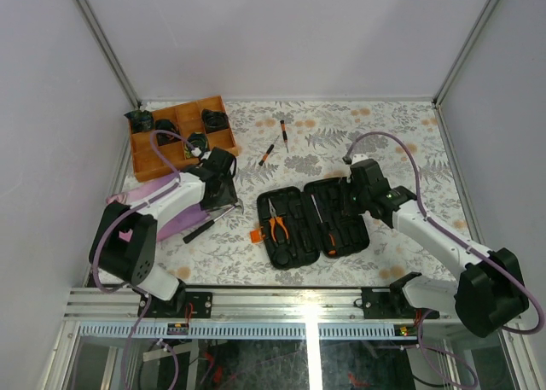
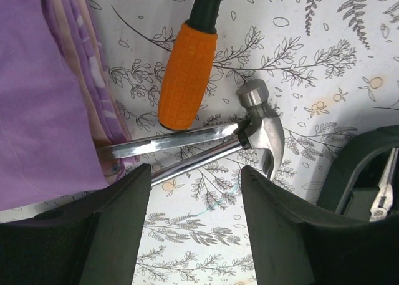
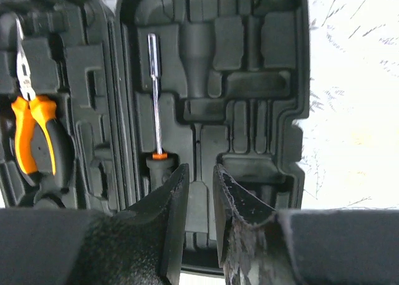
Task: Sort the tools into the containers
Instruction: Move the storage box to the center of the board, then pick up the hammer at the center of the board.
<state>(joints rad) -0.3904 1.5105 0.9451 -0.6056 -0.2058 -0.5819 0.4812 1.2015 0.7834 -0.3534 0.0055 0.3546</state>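
Presently, left claw (image 2: 196,173) half released, empty, tips near hammer (image 2: 262,120) on counter (image 2: 312,48), hammer head toward 2 o'clock, shaft toward 8, right claw (image 3: 201,173) slightly parted, empty, above open tool case (image 3: 249,48), seated screwdriver (image 3: 154,91) pointing 12 o'clock.

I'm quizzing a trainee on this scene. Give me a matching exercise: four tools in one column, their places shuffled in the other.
Tools
1. pliers
2. hammer
3. thin drivers
4. long-shaft screwdriver

Places
A. right half of the case
B. on the table, beyond the case
C. left half of the case
D. on the table, beside the purple cloth

Pairs: 1-C, 2-D, 3-B, 4-A
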